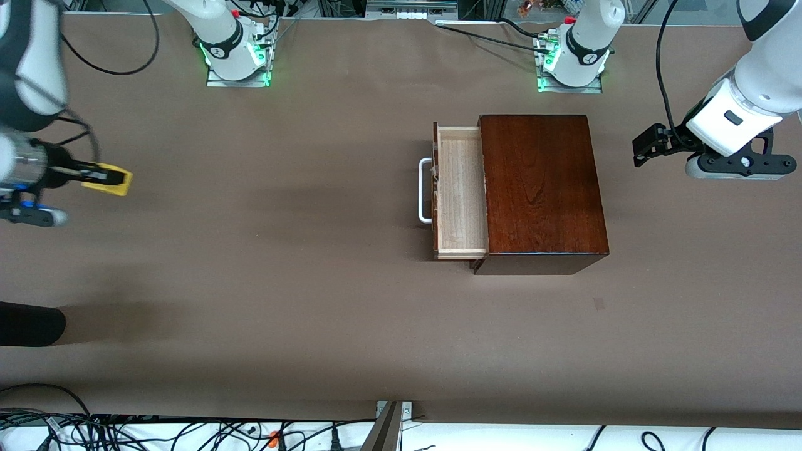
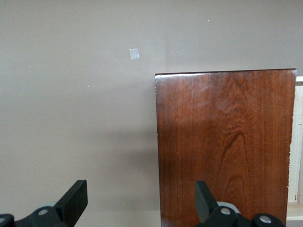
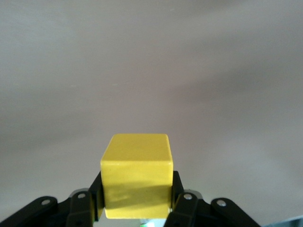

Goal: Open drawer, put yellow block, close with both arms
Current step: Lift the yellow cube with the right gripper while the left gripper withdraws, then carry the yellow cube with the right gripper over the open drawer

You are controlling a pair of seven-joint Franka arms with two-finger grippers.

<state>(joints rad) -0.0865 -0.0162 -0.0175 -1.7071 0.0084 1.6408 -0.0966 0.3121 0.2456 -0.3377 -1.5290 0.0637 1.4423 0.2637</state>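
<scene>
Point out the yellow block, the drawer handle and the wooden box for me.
yellow block [image 3: 136, 177]: right wrist view, on its front face.
drawer handle [image 1: 424, 191]: front view, on the white bar's long middle stretch.
wooden box [image 1: 539, 181]: front view, middle of its top.

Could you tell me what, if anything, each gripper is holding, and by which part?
The right gripper holds the yellow block by two opposite side faces; the left gripper holds nothing.

The drawer [image 1: 462, 191] stands pulled out of its box [image 1: 540, 188] toward the right arm's end of the table [image 1: 282, 263]. The yellow block [image 1: 113, 179] is up over that end, well apart from the drawer.
</scene>
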